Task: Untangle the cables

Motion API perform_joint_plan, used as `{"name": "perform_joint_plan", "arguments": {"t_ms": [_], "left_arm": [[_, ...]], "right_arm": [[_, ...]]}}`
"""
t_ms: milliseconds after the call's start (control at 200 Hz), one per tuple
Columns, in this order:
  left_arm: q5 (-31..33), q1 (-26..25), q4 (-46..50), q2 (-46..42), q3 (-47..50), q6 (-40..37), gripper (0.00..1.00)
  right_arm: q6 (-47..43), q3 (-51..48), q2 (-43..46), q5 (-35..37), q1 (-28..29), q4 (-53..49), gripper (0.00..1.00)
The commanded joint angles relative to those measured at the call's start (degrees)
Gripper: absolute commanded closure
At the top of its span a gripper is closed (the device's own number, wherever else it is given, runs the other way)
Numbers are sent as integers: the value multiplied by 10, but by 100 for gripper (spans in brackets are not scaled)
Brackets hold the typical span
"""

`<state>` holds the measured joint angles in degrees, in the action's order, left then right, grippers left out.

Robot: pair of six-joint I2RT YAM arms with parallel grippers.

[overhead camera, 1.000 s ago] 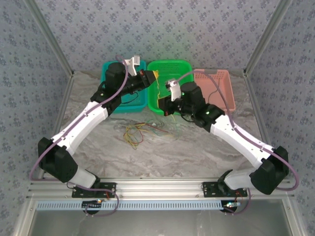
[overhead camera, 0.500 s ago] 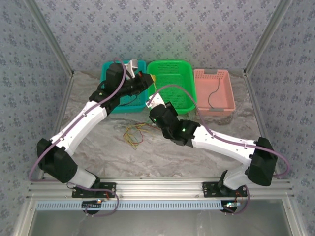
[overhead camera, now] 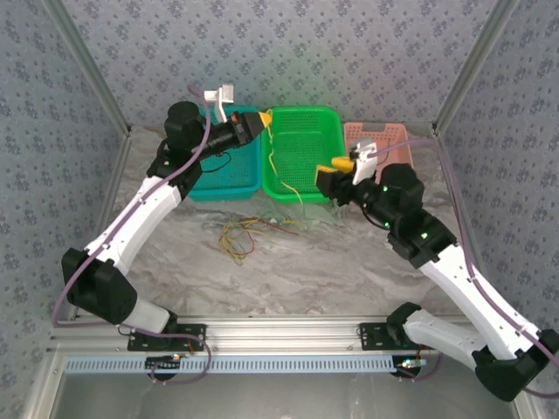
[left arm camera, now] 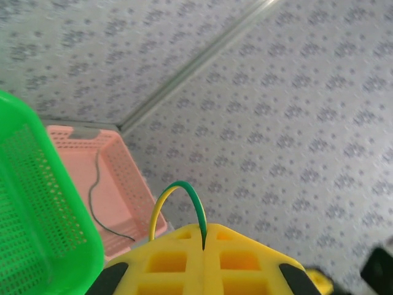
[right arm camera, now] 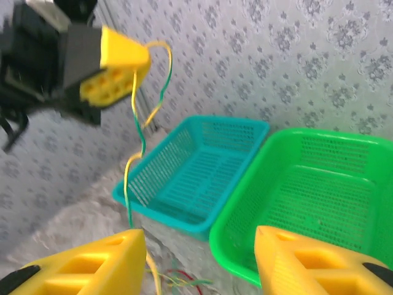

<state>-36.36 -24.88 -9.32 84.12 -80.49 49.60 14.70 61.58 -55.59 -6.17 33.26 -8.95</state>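
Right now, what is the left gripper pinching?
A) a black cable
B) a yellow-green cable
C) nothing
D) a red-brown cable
B: the left gripper is shut on the yellow-green cable. The cable's loop arches up out of the closed tips in the left wrist view.

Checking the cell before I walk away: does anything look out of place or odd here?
One thin yellow-green wire hangs in mid-air, pinched by the shut left gripper, and trails down towards the marbled tabletop, where the other thin coloured cables lie in a tangle.
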Motion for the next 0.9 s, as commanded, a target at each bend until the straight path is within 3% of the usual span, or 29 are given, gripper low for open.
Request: {"name": "perform_joint_plan", "arguments": {"t_ms": [0,120,305,700,894], "left_arm": [[-79,-11,-44,1,-23,-35,100],[-111,-26,-24,10,-42,-60,100],[-119,-41,-3,17,-50,-78,100],[-121,-49,7,27,-56,-83,100],[-118,-54,22,26,-63,-93,100]], "right_arm": [[116,27,-54,-160,-36,43,49],[180,86,-118,-203,-49,78,50],[199,129,-185,-235,-50,99,51],[209,110,-186,-234,-51,130,54],[199,133,-210,-220,-48,102,66]]}}
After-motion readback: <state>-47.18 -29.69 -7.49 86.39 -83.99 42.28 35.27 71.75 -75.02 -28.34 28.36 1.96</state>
